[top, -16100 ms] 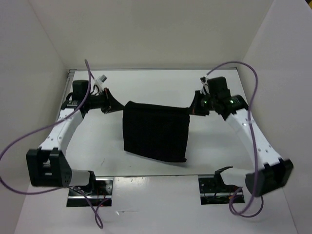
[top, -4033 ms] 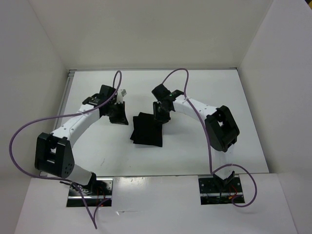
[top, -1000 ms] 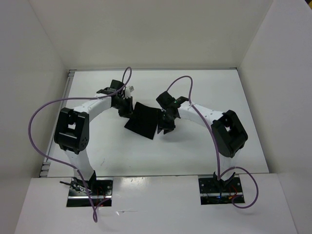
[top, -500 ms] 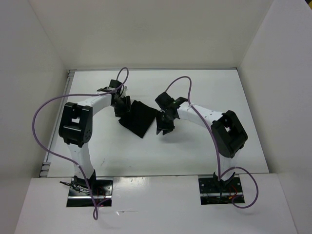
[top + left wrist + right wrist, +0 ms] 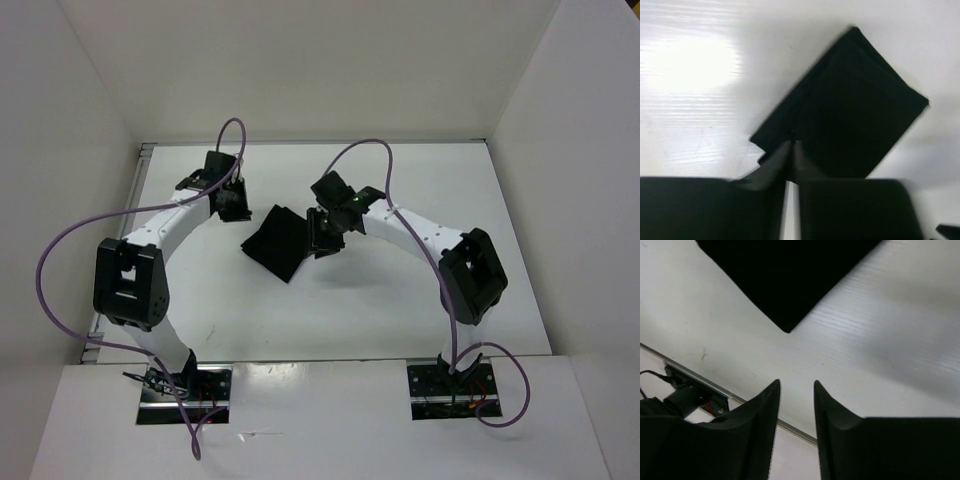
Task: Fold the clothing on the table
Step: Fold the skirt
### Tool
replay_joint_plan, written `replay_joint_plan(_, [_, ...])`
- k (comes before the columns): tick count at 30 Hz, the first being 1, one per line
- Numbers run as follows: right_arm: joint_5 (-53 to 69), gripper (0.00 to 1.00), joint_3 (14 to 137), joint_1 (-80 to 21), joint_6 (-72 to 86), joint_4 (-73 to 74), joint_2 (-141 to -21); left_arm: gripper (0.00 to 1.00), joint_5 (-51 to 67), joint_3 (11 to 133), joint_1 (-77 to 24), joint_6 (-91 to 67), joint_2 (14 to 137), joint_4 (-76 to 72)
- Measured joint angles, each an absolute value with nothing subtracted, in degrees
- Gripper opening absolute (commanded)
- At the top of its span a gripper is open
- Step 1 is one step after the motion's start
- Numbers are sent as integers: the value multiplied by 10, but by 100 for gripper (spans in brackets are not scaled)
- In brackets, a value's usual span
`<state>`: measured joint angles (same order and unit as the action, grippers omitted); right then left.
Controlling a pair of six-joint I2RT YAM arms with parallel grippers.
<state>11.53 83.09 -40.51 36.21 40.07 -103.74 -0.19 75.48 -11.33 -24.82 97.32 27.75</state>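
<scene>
**Clothing reduced to 1 small packet; folding looks all but finished**

The clothing [image 5: 280, 242] lies flat on the table [image 5: 400, 310], a little toward 9 o'clock of the table's middle. It is a compact black square turned on its point like a diamond. The left wrist view shows a stepped edge along its upper left side, so at least 2 layers are stacked there. No sleeve, hem or loose flap sticks out in any view.

The left gripper [image 5: 236, 208] sits at about 10 o'clock of the packet, near it. Its jaws are drawn close, with only a thin slit of white table between them. Blur hides whether the tips meet, so I cannot tell if they are fully closed. No cloth shows between them.

The right gripper [image 5: 323, 240] is just beside the packet's 3 o'clock corner. Its jaws stand clearly apart with bare table between them, and they hold nothing. In its wrist view the cloth lies ahead of the tips, not between them.

My judgement is that the main folds are made and neither arm has the garment. What may be left is small. The packet could be squared to the table edges, the layers could be pressed flat, and both arms have yet to go back to their bases at 6 o'clock.
</scene>
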Motion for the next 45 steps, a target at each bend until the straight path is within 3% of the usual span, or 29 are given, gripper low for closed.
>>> replay_joint_plan(1, [117, 29, 839, -406, 361, 399, -1039, 0, 14, 753, -113, -250, 974, 278])
replay_joint_plan(2, [117, 15, 851, -407, 361, 399, -1044, 0, 40, 750, -113, -243, 974, 279])
replay_joint_plan(5, [114, 0, 890, -408, 358, 393, -1072, 0, 117, 746, -113, -227, 976, 286])
replay_joint_plan(11, [114, 0, 994, -407, 347, 387, -1177, 0, 232, 734, -113, -214, 1023, 283])
replay_joint_plan(20, [127, 0, 1113, -370, 340, 366, -1322, 0, 243, 709, -110, -213, 1066, 283])
replay_joint_plan(27, [130, 0, 1082, -326, 341, 343, -1338, 0, 236, 704, -102, -213, 1066, 278])
replay_joint_plan(36, [137, 0, 924, -315, 369, 274, -1253, 0, 245, 700, -100, -214, 1068, 272])
replay_joint_plan(40, [101, 0, 840, -315, 377, 279, -1179, 12, 253, 700, -100, -214, 1050, 276])
replay_joint_plan(43, [59, 0, 812, -315, 383, 305, -1098, 37, 264, 701, -99, -212, 992, 281])
replay_joint_plan(45, [19, 2, 811, -315, 394, 314, -1026, 48, 276, 709, -99, -209, 941, 284])
